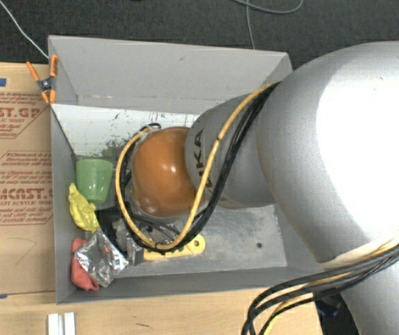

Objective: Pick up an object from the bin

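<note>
1. The grey metal bin (171, 75) sat open, and the silver arm (339, 152) reached into it from the right, covering much of the bin's floor.
2. An orange cover (161, 169) capped the wrist, with yellow and black cables (213, 166) looped round it.
3. Below that cover, the dark gripper (123, 237) was low in the bin's front-left part. Whether it was released or clenched could not be told, since the wrist and cables hid it from above.
4. Nearest to the gripper lay a crumpled silver foil wrapper (103, 257), just beside it towards the front-left corner. Whether the two touched could not be told.
5. A flat yellow strip (184, 248) lay on the floor just right of the gripper, partly under the cables.
6. A red lump (81, 276) sat in the front-left corner, partly under the foil wrapper.
7. A crumpled yellow piece (82, 209) lay against the left wall, behind the foil wrapper.
8. A light green cup (93, 179) rested just behind the yellow piece, beside the orange cover.
</note>
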You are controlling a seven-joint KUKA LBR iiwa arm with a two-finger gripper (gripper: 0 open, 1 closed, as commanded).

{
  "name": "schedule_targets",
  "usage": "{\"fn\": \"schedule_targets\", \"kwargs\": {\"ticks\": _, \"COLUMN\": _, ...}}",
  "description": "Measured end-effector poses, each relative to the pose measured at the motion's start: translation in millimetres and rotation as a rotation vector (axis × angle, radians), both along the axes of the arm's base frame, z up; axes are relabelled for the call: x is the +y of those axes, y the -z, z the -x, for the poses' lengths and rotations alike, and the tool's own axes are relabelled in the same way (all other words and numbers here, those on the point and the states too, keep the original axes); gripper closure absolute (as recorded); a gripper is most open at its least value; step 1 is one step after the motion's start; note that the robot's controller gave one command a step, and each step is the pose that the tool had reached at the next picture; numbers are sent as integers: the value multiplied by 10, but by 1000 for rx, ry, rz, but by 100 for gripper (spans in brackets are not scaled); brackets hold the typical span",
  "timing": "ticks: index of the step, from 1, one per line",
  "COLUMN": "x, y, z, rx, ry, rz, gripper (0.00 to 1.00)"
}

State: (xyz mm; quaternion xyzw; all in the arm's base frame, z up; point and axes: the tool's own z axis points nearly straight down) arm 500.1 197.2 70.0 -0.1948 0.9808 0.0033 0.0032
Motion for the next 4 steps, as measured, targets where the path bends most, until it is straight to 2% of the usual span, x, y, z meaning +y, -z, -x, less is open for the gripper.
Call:
{"fn": "schedule_targets", "kwargs": {"ticks": 1, "x": -1, "y": 0, "z": 0, "rx": 0, "ry": 0, "rz": 0, "gripper": 100}}
{"fn": "schedule_targets", "kwargs": {"ticks": 2, "x": -911, "y": -292, "z": -95, "rx": 0, "ry": -2, "rz": 0, "gripper": 100}}
{"fn": "schedule_targets", "kwargs": {"ticks": 3, "x": -1177, "y": -247, "z": -120, "rx": 1, "ry": -4, "rz": 0, "gripper": 100}}
{"fn": "schedule_targets", "kwargs": {"ticks": 4, "x": -1050, "y": -1358, "z": -85, "rx": 4, "ry": 13, "rz": 0, "gripper": 100}}
